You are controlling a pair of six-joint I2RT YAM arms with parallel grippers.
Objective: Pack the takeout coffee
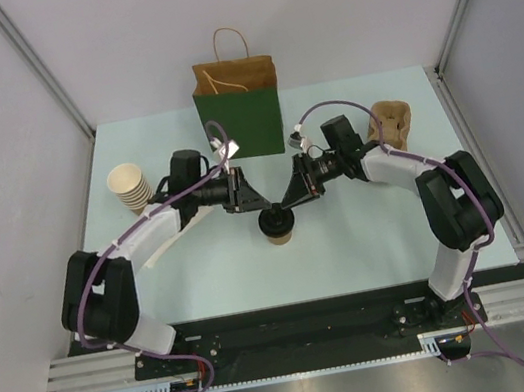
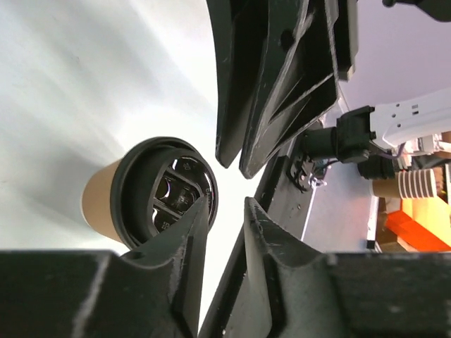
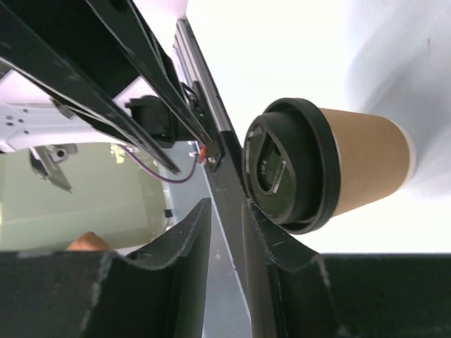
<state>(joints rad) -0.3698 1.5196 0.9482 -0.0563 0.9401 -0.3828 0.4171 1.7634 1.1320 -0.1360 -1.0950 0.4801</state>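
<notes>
The takeout coffee (image 1: 276, 225), a tan paper cup with a black lid, stands upright at the table's middle. My left gripper (image 1: 263, 205) hangs just above and left of its lid, and my right gripper (image 1: 284, 203) just above and right; their tips nearly meet over the cup. In the left wrist view the cup (image 2: 104, 201) lies beside the left gripper (image 2: 227, 205), outside the jaws. In the right wrist view the cup (image 3: 359, 165) lies beside the right gripper (image 3: 227, 205). Both pairs of jaws stand nearly shut with a narrow gap and hold nothing. The green bag (image 1: 240, 119) stands open behind.
A stack of lidless cream cups (image 1: 129, 188) lies at the left. Brown pulp carriers (image 1: 394, 122) sit at the back right, behind the right arm. Grey walls close in on both sides of the table (image 1: 371, 238).
</notes>
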